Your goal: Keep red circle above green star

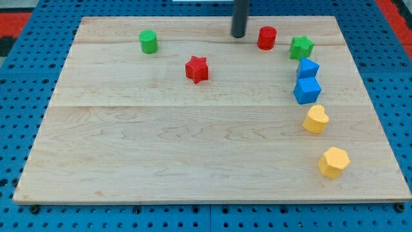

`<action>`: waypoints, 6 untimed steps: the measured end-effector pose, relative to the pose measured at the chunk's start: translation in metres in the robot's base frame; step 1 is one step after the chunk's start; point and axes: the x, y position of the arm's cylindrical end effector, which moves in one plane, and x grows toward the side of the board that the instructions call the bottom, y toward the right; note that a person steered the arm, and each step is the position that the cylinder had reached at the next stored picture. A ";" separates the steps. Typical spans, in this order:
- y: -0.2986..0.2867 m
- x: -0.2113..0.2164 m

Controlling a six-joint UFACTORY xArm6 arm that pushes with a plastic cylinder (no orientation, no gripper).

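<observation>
— Where's the rod just now?

— My tip (239, 36) is down on the pale wooden table (193, 167) near the view's top edge, just to the view's left of the red circle, a small red cylinder block (266, 38). There's a narrow gap between them. It's a plain dark rod, this tool, with no jaws to open or close, and it's holding nothing.

— And the green star?

— The green star-shaped block (301, 46) sits just to the view's right of the red circle and slightly lower, close but apart. Both lie near the table's top edge, with little room above them.

— What else is around?

— Below the green star, a column runs down the view's right side: a small blue block (308, 67) touching a blue cube (307, 91), then a yellow block (315, 119) and a yellow hexagon block (333, 162) near the right edge. A red star block (197, 69) and a green cylinder block (149, 42) stand towards the view's upper left.

— Room to move?

— Plenty: the table's centre, left and bottom are open wood. Around it is blue pegboard (26, 90). I can read no writing anywhere.
</observation>
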 end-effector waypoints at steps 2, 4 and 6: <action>0.054 0.022; 0.088 0.005; 0.131 0.000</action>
